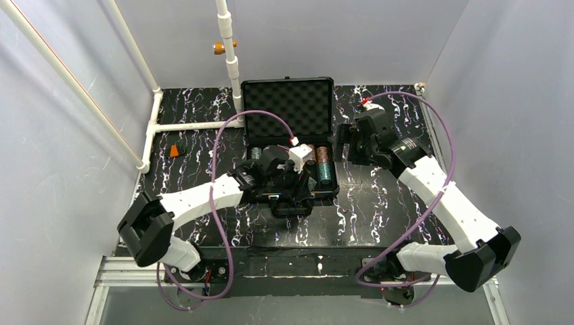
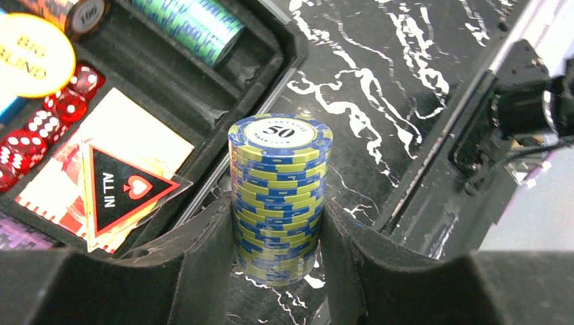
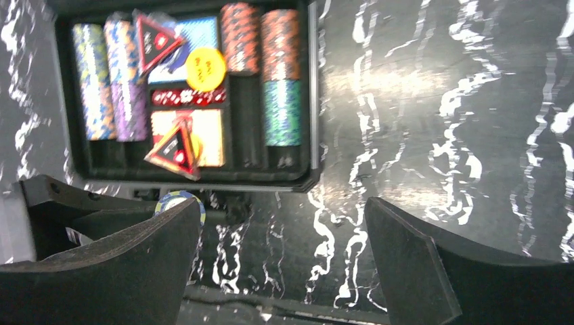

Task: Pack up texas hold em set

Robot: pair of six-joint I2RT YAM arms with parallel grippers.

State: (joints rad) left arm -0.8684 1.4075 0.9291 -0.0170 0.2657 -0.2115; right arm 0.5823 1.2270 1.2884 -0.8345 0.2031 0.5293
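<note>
The texas hold em set's black case (image 1: 246, 115) lies open mid-table, its foam lid upright at the back. Its tray (image 3: 315, 101) holds chip rows (image 3: 95, 81), a card deck (image 2: 135, 128), red dice (image 2: 40, 125), a yellow Big Blind disc (image 3: 205, 69) and triangular All In markers (image 2: 125, 189). My left gripper (image 2: 279, 233) is shut on an upright stack of blue-and-yellow 50 chips (image 2: 279, 169), just outside the case's front rim. My right gripper (image 3: 284, 230) stands open over bare table, right of the case, with nothing between its fingers.
A white pipe frame (image 1: 189, 125) runs along the back left, with one upright post (image 1: 232, 68) beside the lid. A small orange block (image 1: 177, 150) lies left of the case. Grey walls close in on three sides.
</note>
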